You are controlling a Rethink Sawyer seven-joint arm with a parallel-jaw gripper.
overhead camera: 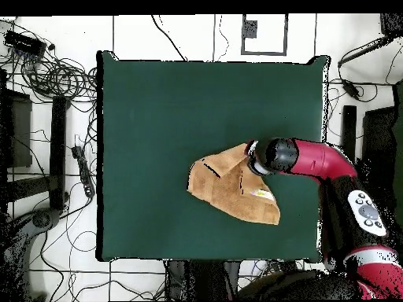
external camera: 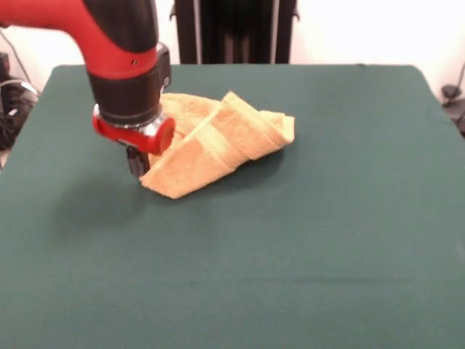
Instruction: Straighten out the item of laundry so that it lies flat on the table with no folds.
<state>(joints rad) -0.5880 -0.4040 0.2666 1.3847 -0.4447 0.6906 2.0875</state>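
The golden-orange towel [external camera: 218, 142] lies crumpled and folded over itself near the middle of the green table [external camera: 327, 233]. In the overhead view the towel [overhead camera: 232, 185] is a folded wedge just right of the table's [overhead camera: 157, 110] middle, with a small white tag [overhead camera: 263, 193] showing. My gripper [external camera: 137, 163] reaches down at the towel's left corner, low over the table and against the cloth. From above the gripper [overhead camera: 253, 160] sits over the towel's upper right corner. The arm's red wrist hides how the gripper stands.
The robot's pedestal [external camera: 232, 29] stands behind the table's far edge. Cables [overhead camera: 47, 75] and stands lie on the floor to the left of the table in the overhead view. The arm's body [overhead camera: 315, 161] crosses the table's right edge.
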